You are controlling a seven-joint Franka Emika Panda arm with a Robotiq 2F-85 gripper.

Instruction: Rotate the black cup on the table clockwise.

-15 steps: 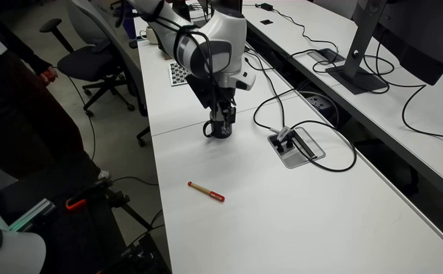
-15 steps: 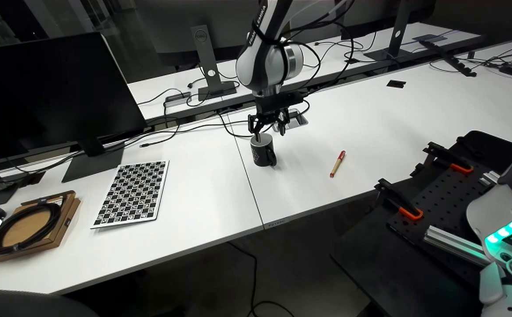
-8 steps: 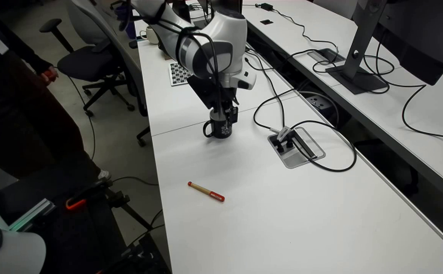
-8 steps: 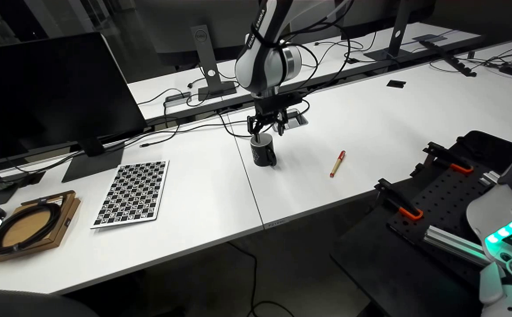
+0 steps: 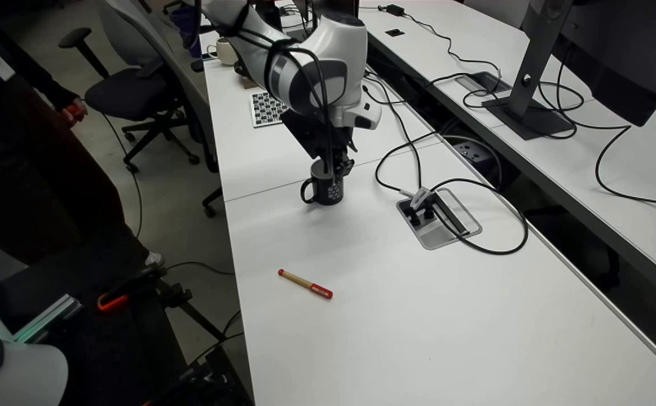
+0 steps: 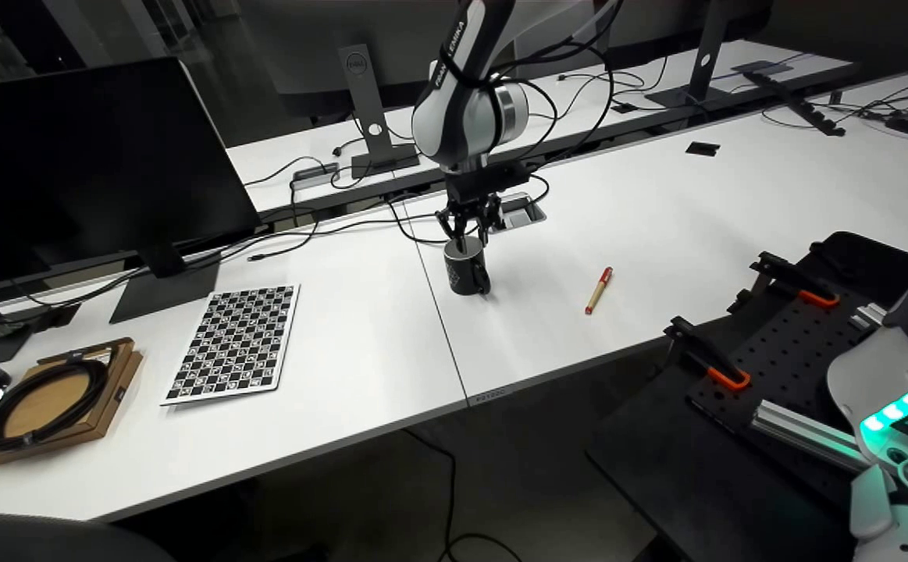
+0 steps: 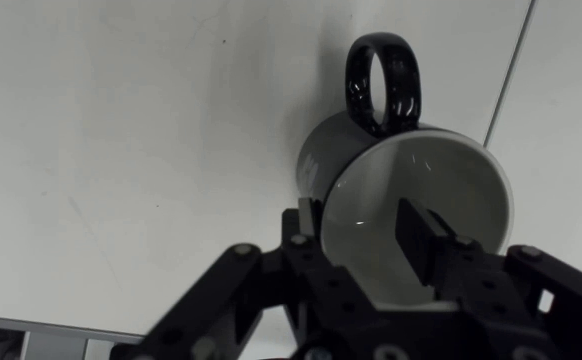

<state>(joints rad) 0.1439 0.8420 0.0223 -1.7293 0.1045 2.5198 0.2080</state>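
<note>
The black cup [image 7: 331, 155] stands upright on the white table [image 5: 418, 332], and both exterior views show it, as cup [image 5: 325, 193] and as cup [image 6: 461, 275]. Its handle [image 7: 405, 95] points to the top of the wrist view. My gripper [image 7: 358, 215] reaches down over the rim, partly open. One finger [image 7: 307, 220] is outside the wall, close against the rim; whether it touches is unclear. The other finger [image 7: 416, 240] is over the cup's pale inside, with a gap between it and the rim. In an exterior view the gripper [image 6: 472, 237] is right at the cup's top.
A red-and-tan pen [image 5: 305, 284] lies on the table. Beyond the cup are a socket box [image 5: 439, 219] and looping cables [image 5: 522, 225]. A checkered board [image 6: 239, 339], a monitor [image 6: 94, 172] and a cardboard box [image 6: 94, 421] with coiled cable share the table.
My gripper's fingers have drawn closer together, and the arm has shifted slightly, to the left in an exterior view. The cup has stayed in place.
</note>
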